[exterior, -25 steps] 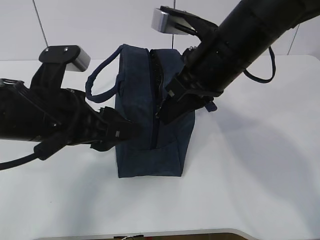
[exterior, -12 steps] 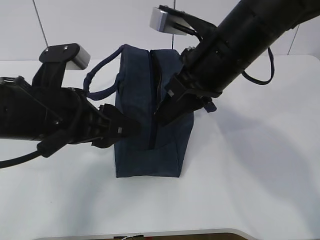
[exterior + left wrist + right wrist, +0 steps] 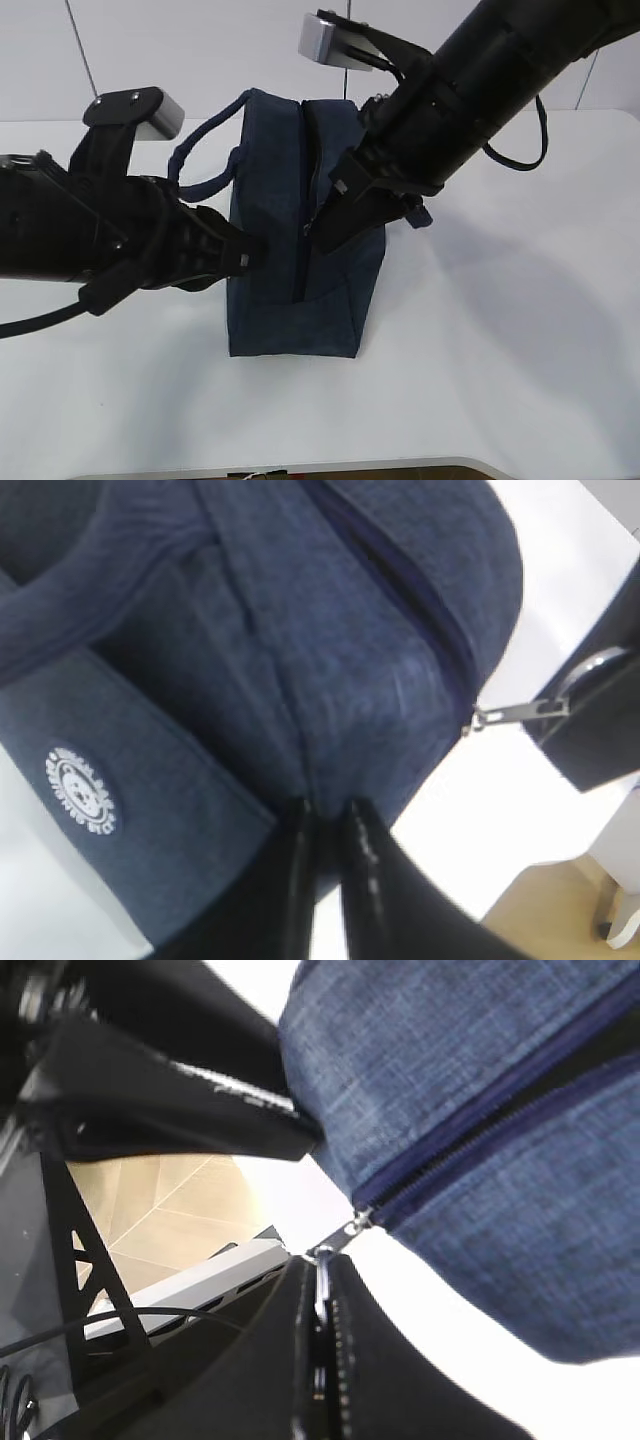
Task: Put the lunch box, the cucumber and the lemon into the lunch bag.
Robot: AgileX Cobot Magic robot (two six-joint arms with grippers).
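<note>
White counter (image 3: 500,380), pale wall behind, nothing else on the surface but the lunch bag (image 3: 290,290) standing at centre. Left gripper (image 3: 322,825) closed, pinching a fold of navy fabric on the bag's near end, low down by the white emblem (image 3: 82,791); likely there as an anchor so the bag doesn't slide or tip while the zip gets worked. Right gripper (image 3: 320,1290) clamped on the metal ring pull (image 3: 335,1243), slider sitting at the near end of the zipper (image 3: 300,180), right at the bag's front edge; pull held taut, angled away from the fabric. Zipper teeth look open along the visible run, no foil lining showing. Bag wedged between both grippers: left one touching its left face, right one just above and right of the seam. Lunch box, cucumber, lemon not visible in any view; probably already inside, can't confirm. Judged as closing-out stage rather than loading. Risk: fabric pinch slipping if pull force goes sideways.
</note>
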